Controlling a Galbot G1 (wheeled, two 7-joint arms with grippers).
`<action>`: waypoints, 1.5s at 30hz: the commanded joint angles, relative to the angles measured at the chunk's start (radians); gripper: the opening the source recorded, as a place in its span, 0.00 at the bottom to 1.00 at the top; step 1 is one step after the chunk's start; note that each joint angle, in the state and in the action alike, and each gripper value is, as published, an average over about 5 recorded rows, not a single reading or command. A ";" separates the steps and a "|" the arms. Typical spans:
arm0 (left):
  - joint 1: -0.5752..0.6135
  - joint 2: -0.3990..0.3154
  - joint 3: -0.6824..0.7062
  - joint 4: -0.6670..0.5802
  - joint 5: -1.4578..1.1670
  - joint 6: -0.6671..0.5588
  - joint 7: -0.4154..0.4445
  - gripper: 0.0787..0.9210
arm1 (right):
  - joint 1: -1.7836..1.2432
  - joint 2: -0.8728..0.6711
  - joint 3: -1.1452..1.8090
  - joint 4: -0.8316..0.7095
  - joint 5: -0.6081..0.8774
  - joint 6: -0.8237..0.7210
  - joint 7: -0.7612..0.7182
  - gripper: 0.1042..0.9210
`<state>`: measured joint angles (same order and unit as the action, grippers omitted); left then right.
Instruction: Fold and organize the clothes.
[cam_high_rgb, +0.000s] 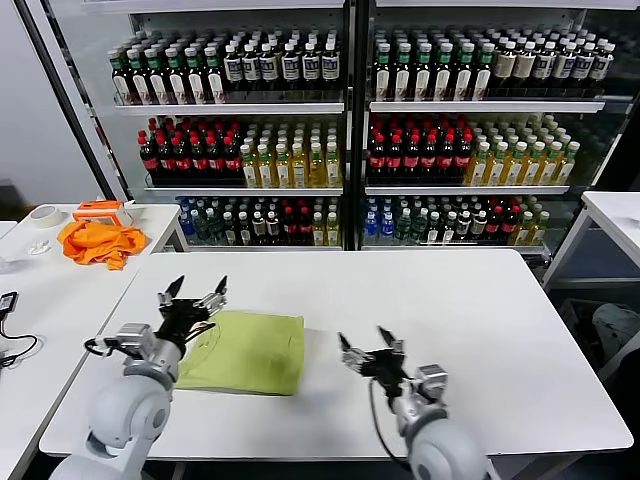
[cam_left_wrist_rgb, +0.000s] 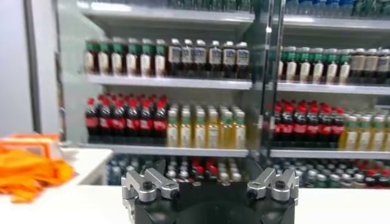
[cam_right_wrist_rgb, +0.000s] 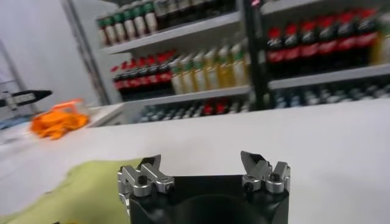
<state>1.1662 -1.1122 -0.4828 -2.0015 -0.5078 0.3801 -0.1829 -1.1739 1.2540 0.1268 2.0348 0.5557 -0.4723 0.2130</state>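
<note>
My left pincer (cam_high_rgb: 194, 293) is up above the far-left corner of the T-shirt (cam_high_rgb: 248, 350), fingers spread wide, holding nothing. My right pincer (cam_high_rgb: 364, 350) hovers over bare table (cam_high_rgb: 450, 300) just right of the shirt, also spread wide and holding nothing.

T-shirt: lime yellow-green, folded into a rough rectangle, flat on the near-left part of the white table. It lies between my two pincers, closer to the left one. No lettering shows on the upper face. In the right wrist view the shirt (cam_right_wrist_rgb: 85, 189) edge shows beside my right pincer (cam_right_wrist_rgb: 204, 173), apart from it, not touching.

In the left wrist view my left pincer (cam_left_wrist_rgb: 210, 182) points toward the far shelves (cam_left_wrist_rgb: 183, 82), fingers apart, nothing between them.

Orange cloth (cam_high_rgb: 100, 242) lies bunched on the side table (cam_high_rgb: 150, 225) at far left, well apart from the shirt. A tape roll (cam_high_rgb: 43, 215) sits left of the cloth, an orange box (cam_high_rgb: 100, 209) just behind it. A cooler (cam_high_rgb: 350, 120) full of bottles stands behind the table.
</note>
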 joint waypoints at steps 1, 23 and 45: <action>0.102 0.010 -0.093 -0.030 0.085 -0.032 0.052 0.88 | 0.276 0.097 -0.208 -0.256 0.098 -0.037 0.010 0.88; 0.134 -0.038 -0.084 -0.046 0.072 -0.010 0.044 0.88 | 0.380 0.178 -0.244 -0.490 0.118 -0.042 -0.051 0.59; 0.117 -0.039 -0.060 0.006 0.083 -0.015 0.047 0.88 | 0.323 -0.141 -0.008 -0.319 0.032 -0.065 -0.163 0.04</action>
<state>1.2858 -1.1478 -0.5495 -2.0175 -0.4293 0.3673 -0.1372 -0.8449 1.3104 0.0056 1.6781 0.6309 -0.5458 0.1648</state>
